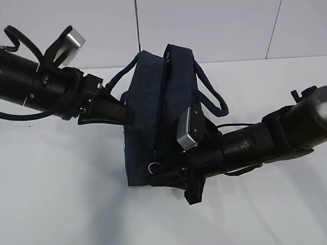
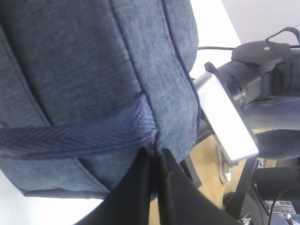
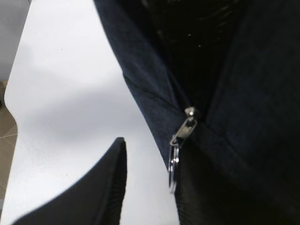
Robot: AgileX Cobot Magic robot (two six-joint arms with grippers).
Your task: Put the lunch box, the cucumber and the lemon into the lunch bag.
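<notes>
While left jaws pinch the boxy denim-weave lunch bag, right jaws gape beside its metal ring pull

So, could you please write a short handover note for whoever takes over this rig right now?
Left gripper: shut, pinching the lunch bag fabric at its side seam.
Right gripper: at the zipper pull, one finger on either side of the ring; grip not confirmed.
The bag stands on the white table, zipper partly open near the pull.
Lunch box, cucumber and lemon: not visible in any view, so I cannot tell whether they are inside.
Left to do: check the contents, load anything missing.
</notes>
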